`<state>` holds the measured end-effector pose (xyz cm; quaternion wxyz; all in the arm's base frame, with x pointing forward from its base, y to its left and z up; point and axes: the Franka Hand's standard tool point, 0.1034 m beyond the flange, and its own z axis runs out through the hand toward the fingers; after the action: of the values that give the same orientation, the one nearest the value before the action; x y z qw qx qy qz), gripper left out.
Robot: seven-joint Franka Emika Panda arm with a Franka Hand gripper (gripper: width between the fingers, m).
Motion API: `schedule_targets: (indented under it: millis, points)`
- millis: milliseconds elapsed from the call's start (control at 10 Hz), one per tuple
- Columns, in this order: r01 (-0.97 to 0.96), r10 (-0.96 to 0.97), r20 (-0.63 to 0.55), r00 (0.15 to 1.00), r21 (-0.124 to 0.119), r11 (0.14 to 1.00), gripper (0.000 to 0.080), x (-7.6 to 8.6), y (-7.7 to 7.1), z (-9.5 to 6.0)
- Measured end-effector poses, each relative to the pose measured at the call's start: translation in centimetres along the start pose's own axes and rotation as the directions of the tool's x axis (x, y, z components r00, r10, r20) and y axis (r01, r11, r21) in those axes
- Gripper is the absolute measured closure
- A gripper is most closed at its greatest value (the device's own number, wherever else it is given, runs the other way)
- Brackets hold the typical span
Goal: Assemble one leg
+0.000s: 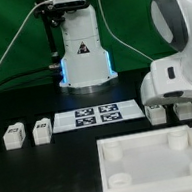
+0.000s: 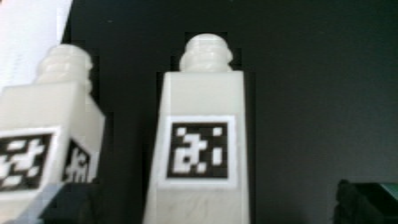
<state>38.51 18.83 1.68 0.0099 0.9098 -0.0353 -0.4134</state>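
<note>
The marker board (image 1: pixel 96 116) lies flat mid-desk (image 1: pixel 36 175). A large white square panel (image 1: pixel 156 165), with round sockets, sits at its five o'clock.

Bright light bleaches the white panel (image 1: pixel 156 165) against the dark table (image 1: pixel 38 183); the wrist view is mostly clear.

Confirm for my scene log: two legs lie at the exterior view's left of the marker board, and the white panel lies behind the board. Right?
No: the exterior view shows the white panel in front of the marker board, nearer the camera. Two legs do lie at the board's left.
</note>
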Motion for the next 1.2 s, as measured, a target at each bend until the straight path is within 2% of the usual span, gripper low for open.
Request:
schedule_targets:
  millis: [300,600,800,900,1000,1200]
  points:
    - [-0.011,0.011,-0.001,1.000,-0.015,1.000,0.0151,-0.07,-0.85,1.43]
    - [-0.010,0.010,-0.002,1.000,-0.016,1.000,0.0151,-0.04,-0.82,1.52]
    - [-0.010,0.010,-0.002,1.000,-0.016,1.000,0.0402,-0.04,-0.81,1.52]
    - [-0.010,0.010,-0.002,1.000,-0.016,1.000,0.0402,-0.05,-0.82,1.50]
    - [-0.010,0.010,-0.002,1.000,-0.016,1.000,0.0509,-0.04,-0.82,1.50]
    - [-0.010,0.010,-0.002,1.000,-0.016,1.000,0.0509,-0.04,-0.82,1.50]
